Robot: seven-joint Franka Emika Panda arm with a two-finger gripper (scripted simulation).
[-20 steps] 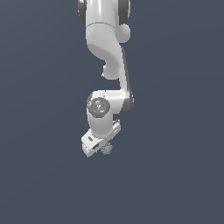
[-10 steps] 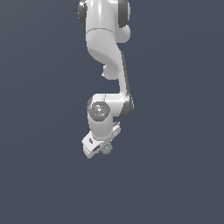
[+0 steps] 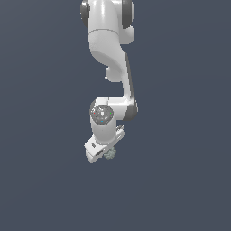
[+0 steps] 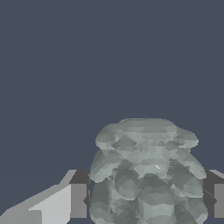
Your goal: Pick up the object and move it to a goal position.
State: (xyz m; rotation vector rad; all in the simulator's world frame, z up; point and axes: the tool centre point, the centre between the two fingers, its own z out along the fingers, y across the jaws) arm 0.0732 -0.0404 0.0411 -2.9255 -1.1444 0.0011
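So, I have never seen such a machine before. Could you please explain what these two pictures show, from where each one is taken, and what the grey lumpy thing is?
These are computer-simulated pictures, not real photographs. The white jointed shape is a robot arm, seen in the exterior view by a camera that stands off the arm. At its lower end is the gripper, a two-fingered clamp. The other picture comes from a camera on the wrist, looking along the fingers. Between them sits the object, a small bumpy grey-green clump; in the exterior view it is the tiny speck at the arm's tip. The fingers stand on either side of it, so it appears to be held. Nothing else shows: the background is plain dark blue-grey in both views.
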